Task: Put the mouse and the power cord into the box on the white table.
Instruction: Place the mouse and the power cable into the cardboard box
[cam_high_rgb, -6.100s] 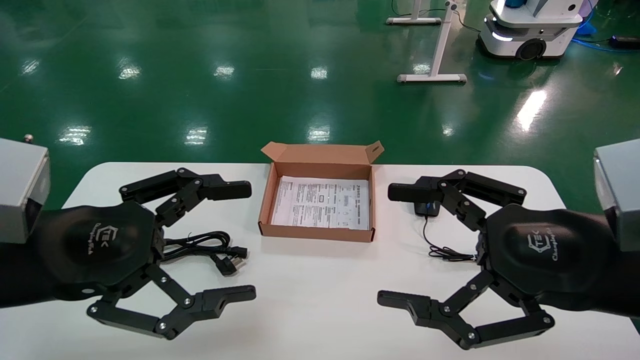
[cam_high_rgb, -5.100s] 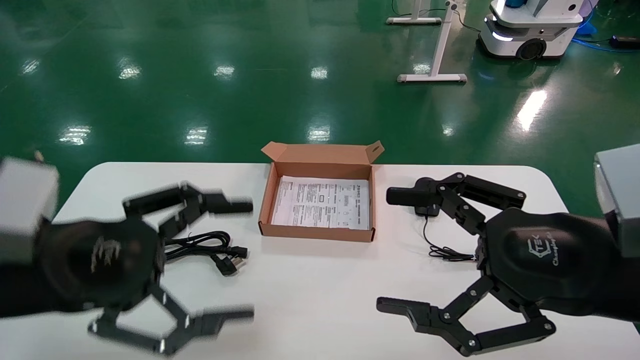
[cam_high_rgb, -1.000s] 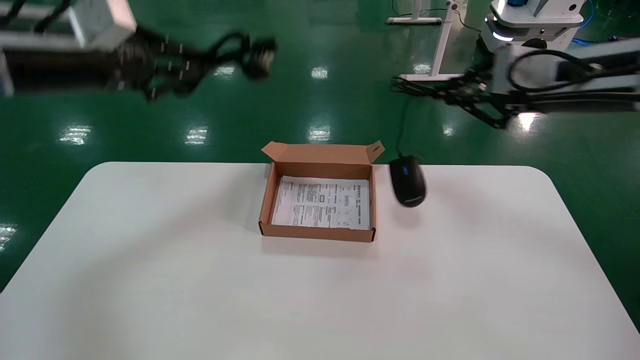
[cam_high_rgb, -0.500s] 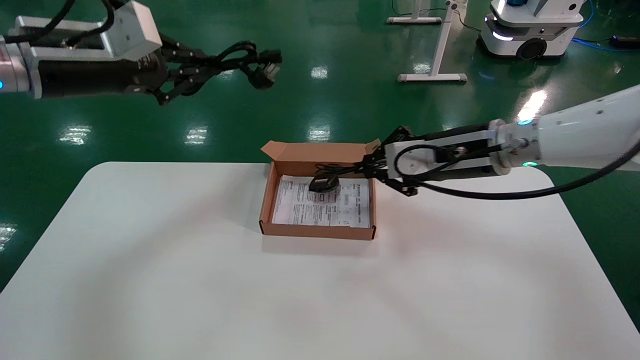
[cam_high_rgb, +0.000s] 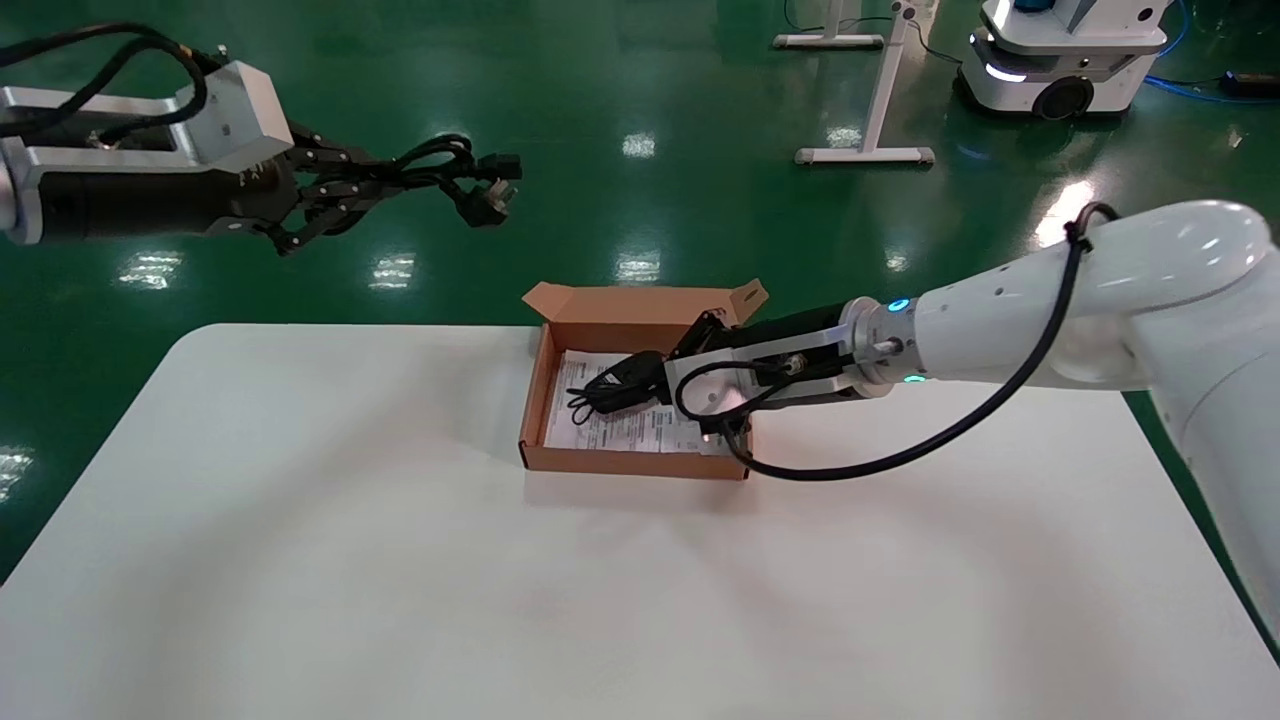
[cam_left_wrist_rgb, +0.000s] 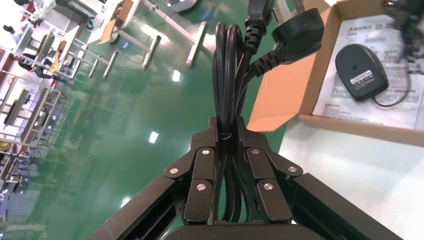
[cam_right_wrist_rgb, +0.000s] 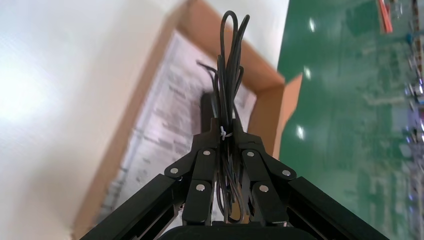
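Observation:
My left gripper (cam_high_rgb: 375, 187) (cam_left_wrist_rgb: 227, 127) hangs high beyond the far left of the white table (cam_high_rgb: 400, 560). It is shut on the coiled power cord (cam_high_rgb: 440, 170) (cam_left_wrist_rgb: 227, 60), whose plug (cam_left_wrist_rgb: 300, 30) dangles in front. The brown box (cam_high_rgb: 630, 463) (cam_left_wrist_rgb: 292, 85) stands open at the table's far middle. My right gripper (cam_high_rgb: 672, 372) (cam_right_wrist_rgb: 227, 131) reaches low into it from the right, shut on the thin bundled cable (cam_right_wrist_rgb: 229, 65) of the mouse. The black mouse (cam_high_rgb: 628, 378) (cam_left_wrist_rgb: 361, 70) lies in the box on the printed sheet, label side up.
A white mobile robot (cam_high_rgb: 1060, 60) and a white stand (cam_high_rgb: 868, 110) are on the green floor beyond the table. The box's lid flap (cam_high_rgb: 645, 305) stands upright at its far side.
Both grippers picked their items off the table. In the last half second the right arm pushed farther into the box and lowered the mouse onto the sheet. The left arm dropped slightly with the cord.

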